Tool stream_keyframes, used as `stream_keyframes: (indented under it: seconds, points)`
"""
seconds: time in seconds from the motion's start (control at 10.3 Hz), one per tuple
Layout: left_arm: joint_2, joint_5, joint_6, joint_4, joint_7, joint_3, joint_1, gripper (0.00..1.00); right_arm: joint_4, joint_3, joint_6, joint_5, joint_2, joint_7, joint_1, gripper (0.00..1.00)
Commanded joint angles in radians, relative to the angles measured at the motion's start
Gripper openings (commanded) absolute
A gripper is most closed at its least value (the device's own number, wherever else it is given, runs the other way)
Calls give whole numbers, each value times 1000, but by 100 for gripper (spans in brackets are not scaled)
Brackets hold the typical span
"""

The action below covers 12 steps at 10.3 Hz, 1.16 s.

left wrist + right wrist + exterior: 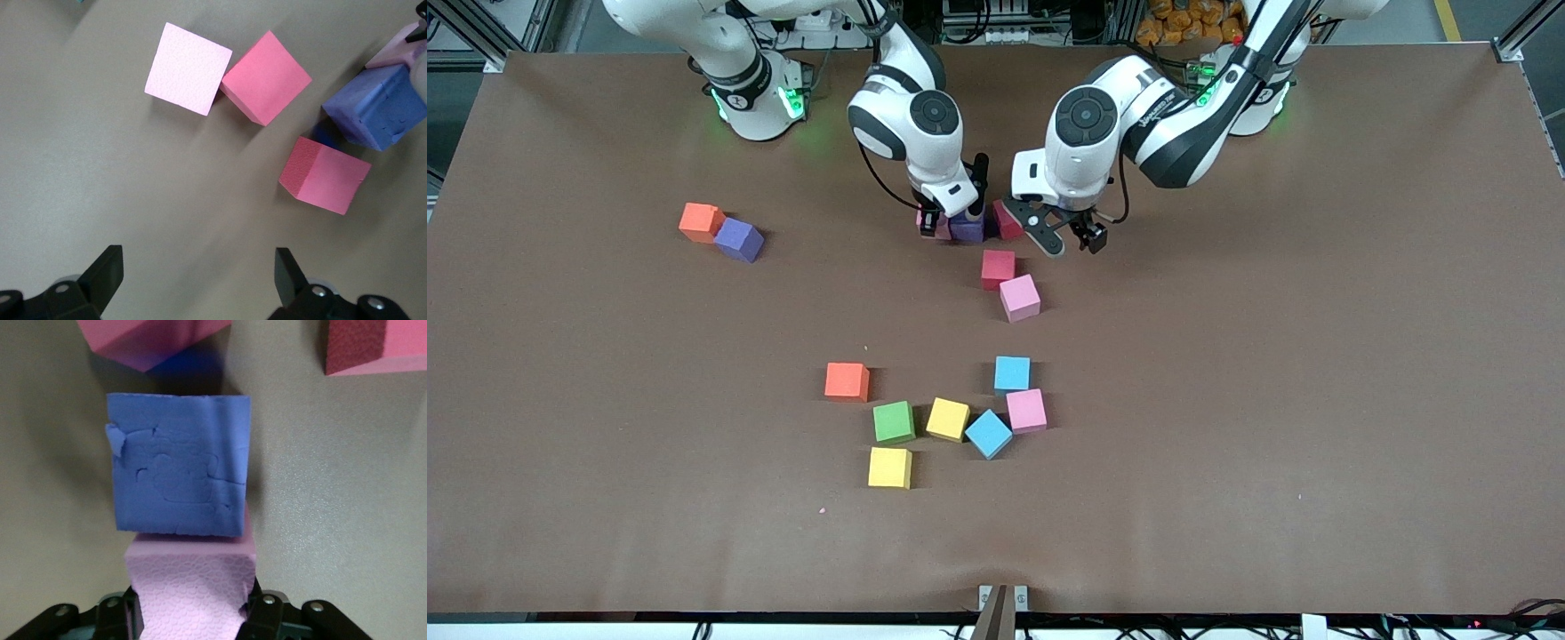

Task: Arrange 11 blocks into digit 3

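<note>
Blocks: 3 pink (1020, 297), 2 red (998, 268), 2 purple (739, 239), 2 orange (847, 381), 2 yellow (890, 468), 2 blue (1012, 374), 1 green (894, 421).

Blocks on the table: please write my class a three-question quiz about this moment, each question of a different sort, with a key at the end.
1. True or false: the left tool is closed on a red block.
2. Multiple choice: what colour is the held block in the right tool? A green, B pink, C yellow.
3. Fill in the gap: the number of yellow blocks lying on the table is ____.

Key
1. False. It is open and empty, over bare table.
2. B. The right tool is shut on it, and it sits against a purple block.
3. Two.
</note>
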Motion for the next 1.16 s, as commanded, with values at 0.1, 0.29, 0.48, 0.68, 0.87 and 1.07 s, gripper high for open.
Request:
stream_keyframes:
  seconds: [0.1,0.29,0.48,0.68,0.87,1.07]
  points:
    - [3,-15,15,-1,-20,-5,2,100,21,-10,-2,-23,27,7,14,8]
    - [4,-15,15,5,-20,-5,-1,100,21,-17,1,-23,32,9,13,100]
    - [12,-15,19,8,-21,-5,-4,100,21,-21,-39,-20,-8,12,7,100]
    - [21,-15,21,19,-30,-5,-4,100,21,-19,-109,-17,-68,13,2,100]
    - [21,-15,21,18,-49,-5,-4,100,21,-19,-181,-8,-124,14,-7,100]
    - [21,-15,35,16,-75,-5,-20,100,21,-25,-211,-6,-158,14,-77,100]
